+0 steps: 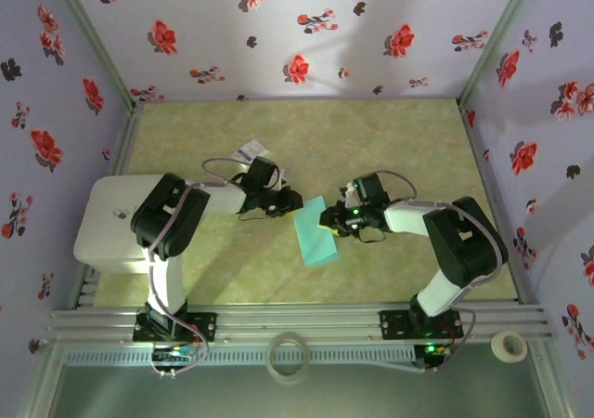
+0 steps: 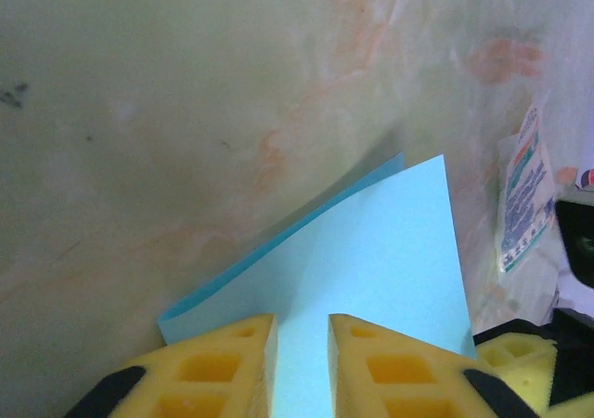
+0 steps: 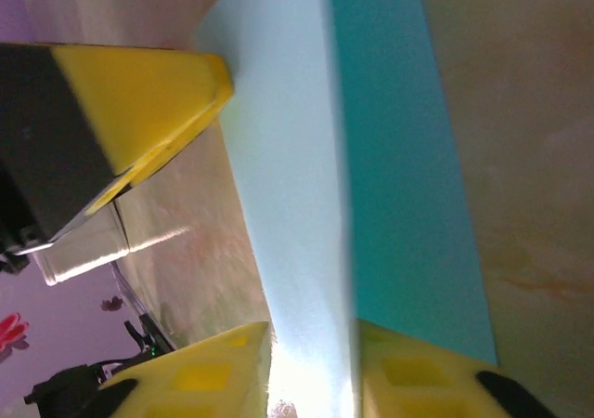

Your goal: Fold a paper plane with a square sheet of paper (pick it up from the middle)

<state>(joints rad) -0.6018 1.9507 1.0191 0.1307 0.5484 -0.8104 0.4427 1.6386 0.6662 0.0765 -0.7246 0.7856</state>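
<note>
- Midway across the table (image 1: 399, 139), between both arms, the square sheet of paper (image 1: 317, 237) lies folded double. Its long axis runs far-to-near, with the near end leaning right.
- The left gripper (image 1: 295, 202) is at its far corner, fingers apart over the paper.
- The right gripper (image 1: 327, 219) is at its right edge, fingers apart astride the upper flap.
- A small printed card (image 1: 251, 149) lies beyond the left gripper; its print is unreadable.

The square sheet of paper (image 1: 316, 234) is plain teal, doubled over into a narrow oblong. It lies slantwise near the middle of the worktop (image 1: 371, 139). Its upper layer (image 2: 371, 279) sits slightly askew, leaving a darker strip of the lower layer showing.
</note>
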